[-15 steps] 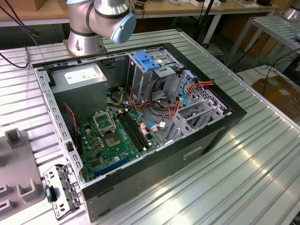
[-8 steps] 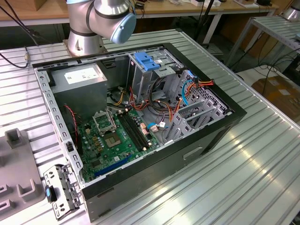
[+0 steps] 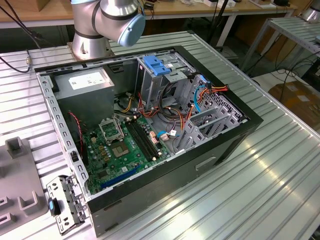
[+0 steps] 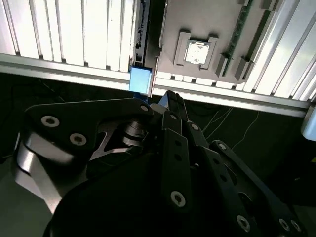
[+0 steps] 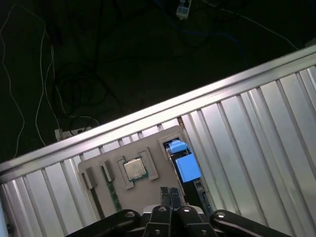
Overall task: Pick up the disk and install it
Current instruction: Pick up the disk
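The gripper (image 5: 170,190), fingers pressed together and empty, hangs above the grey parts tray (image 5: 150,145). In the holder at the tray's end, the disk (image 5: 187,168) stands on edge with its blue carrier upward, probably for easy grasping.

No readable text, number or sign anywhere. White label (image 3: 87,80) on top of the grey power supply (image 3: 95,101) in the exterior view: printed, but too fine to make out. Small white markings on the green motherboard (image 3: 122,147), likewise illegible. Square chip (image 4: 197,52) (image 5: 134,169) in the grey tray (image 4: 192,19) (image 5: 148,144), seen in both wrist views, with nothing legible on its metal lid.
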Controlling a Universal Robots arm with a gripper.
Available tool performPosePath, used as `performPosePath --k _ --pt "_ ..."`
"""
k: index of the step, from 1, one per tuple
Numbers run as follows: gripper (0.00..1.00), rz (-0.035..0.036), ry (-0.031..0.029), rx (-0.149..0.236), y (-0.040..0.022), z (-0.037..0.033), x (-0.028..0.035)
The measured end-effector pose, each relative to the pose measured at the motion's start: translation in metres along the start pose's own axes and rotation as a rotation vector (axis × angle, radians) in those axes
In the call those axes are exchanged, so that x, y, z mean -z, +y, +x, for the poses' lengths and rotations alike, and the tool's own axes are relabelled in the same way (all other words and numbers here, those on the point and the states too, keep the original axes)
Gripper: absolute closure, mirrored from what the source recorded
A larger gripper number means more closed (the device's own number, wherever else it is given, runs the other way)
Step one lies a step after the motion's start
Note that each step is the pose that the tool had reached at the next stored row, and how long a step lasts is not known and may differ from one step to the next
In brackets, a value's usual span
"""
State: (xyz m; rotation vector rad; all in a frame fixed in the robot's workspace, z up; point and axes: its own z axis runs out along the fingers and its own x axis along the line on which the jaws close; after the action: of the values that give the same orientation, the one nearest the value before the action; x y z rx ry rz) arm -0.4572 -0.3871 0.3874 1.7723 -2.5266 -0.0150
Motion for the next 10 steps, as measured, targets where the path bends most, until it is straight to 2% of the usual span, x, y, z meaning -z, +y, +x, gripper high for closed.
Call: performPosePath --k 4,10 --pt "0.89 0.0021 0.0022 0.055 0.0000 0.0000 0.0000" --pt "0.89 0.0070 0.0070 0.177 0.0000 0.0000 0.0000"
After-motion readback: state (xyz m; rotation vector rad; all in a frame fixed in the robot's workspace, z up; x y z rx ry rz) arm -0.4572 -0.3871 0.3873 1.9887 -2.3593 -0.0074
